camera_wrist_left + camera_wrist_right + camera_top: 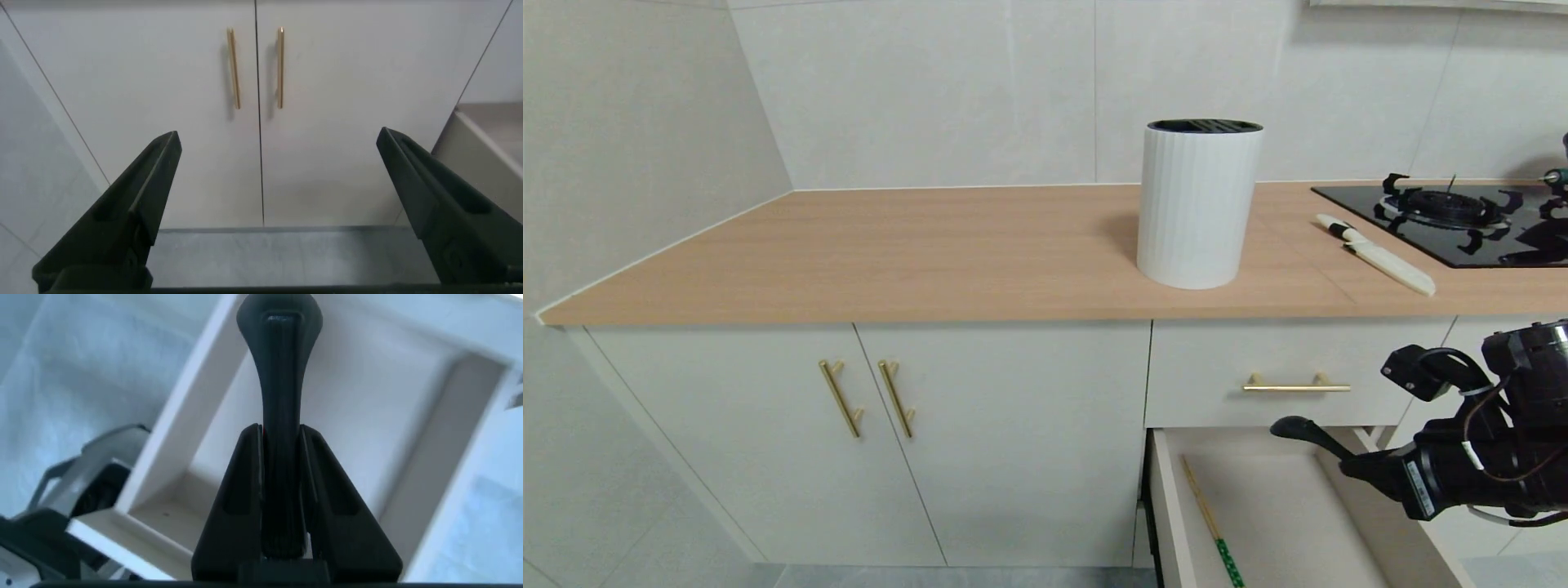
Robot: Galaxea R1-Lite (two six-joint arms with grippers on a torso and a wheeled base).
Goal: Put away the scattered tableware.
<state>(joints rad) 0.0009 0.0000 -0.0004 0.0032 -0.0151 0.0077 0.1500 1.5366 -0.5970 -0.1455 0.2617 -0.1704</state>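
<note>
Drawer [1162,498] pulled out, nearest the robot, below the bench, its pale interior facing up. A wooden chopstick [1205,514] with a green patterned end lies along its left wall; it may be a pair pressed together, which cannot be told. Above the interior, the right claw [280,441] is clenched on the handle of a black utensil [1303,430], whose rounded far end juts out over the drawer.

The likeliest trouble is in the drop. The utensil is gripped at one end only, so it could pivot in the grip. Let go from too high, it could bounce, strike the drawer wall, or land across the chopstick. The arm also hangs close under the shut upper drawer with its gold handle [1296,385], which a lift could knock.

Off to the robot's left, the left claw [278,137] is spread wide and holds nothing, facing the cabinet doors [343,122].

Up on the bench [931,253] stands a tall white ribbed holder [1199,208] with a dark slotted top. Near it, toward the right, a white knife [1376,255] lies flat just beside the black stove [1445,212], not yet put away. A careless grab could pinch the blade instead of the handle, or shove the knife against the stove. A nudge from the arm could tip the tall holder.
</note>
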